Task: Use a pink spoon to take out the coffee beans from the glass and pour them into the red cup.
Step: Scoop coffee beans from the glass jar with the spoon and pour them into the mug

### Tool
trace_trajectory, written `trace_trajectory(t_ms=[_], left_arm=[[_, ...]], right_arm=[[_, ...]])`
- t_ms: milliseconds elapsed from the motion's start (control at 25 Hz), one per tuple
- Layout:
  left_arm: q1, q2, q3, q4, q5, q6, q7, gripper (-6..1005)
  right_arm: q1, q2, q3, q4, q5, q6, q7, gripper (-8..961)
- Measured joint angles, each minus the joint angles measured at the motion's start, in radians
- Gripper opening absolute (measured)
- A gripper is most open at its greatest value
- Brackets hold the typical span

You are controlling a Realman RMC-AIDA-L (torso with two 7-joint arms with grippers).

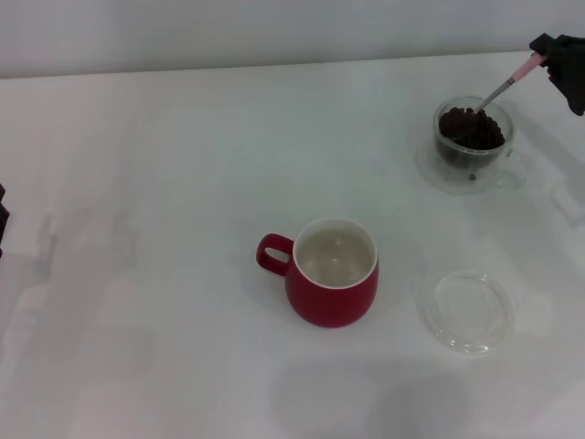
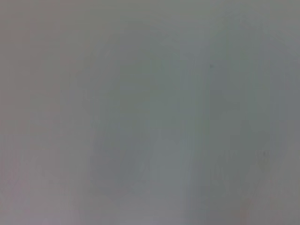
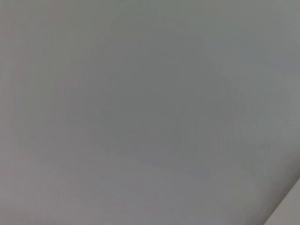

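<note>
The right gripper (image 1: 551,57) is hanging at the far right of the head view, its jaws closed on the handle end of the pink spoon (image 1: 512,80). The spoon is slanting down and away from the jaws, its metal bowl resting among the coffee beans (image 1: 471,128) inside the glass (image 1: 473,144). The red cup (image 1: 333,272) is standing upright on the tabletop (image 1: 146,183), well apart from the jaws. A clear round dish (image 1: 468,311) is lying just beside the cup. The left gripper is not showing.

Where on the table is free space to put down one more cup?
The table is bare left of the red cup and behind it. Crowded: the right side, with the glass, right gripper holding the pink spoon, and a clear dish.
</note>
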Motion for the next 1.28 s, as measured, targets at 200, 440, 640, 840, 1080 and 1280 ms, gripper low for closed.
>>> trace_trajectory(t_ms=[200, 440, 640, 840, 1080, 1280], left_arm=[[0.0, 0.0, 0.0, 0.0, 0.0, 0.0, 0.0, 486], [0.0, 0.0, 0.0, 0.0, 0.0, 0.0, 0.0, 486], [0.0, 0.0, 0.0, 0.0, 0.0, 0.0, 0.0, 485], [0.0, 0.0, 0.002, 0.0, 0.0, 0.0, 0.0, 485], [0.001, -0.001, 0.003, 0.0, 0.0, 0.0, 0.0, 485], [0.001, -0.001, 0.005, 0.0, 0.003, 0.001, 0.0, 485]], right_arm=[[-0.006, 0.009, -0.009, -0.001, -0.002, 0.039, -0.002, 151], [-0.015, 0.015, -0.029, -0.001, -0.004, 0.083, -0.003, 151], [-0.017, 0.017, -0.054, -0.002, -0.004, 0.115, -0.003, 151], [-0.019, 0.02, -0.084, 0.001, -0.004, 0.149, -0.004, 151], [-0.018, 0.023, -0.149, -0.001, 0.002, 0.185, -0.004, 151], [-0.016, 0.028, -0.164, 0.002, 0.0, 0.214, -0.007, 151]])
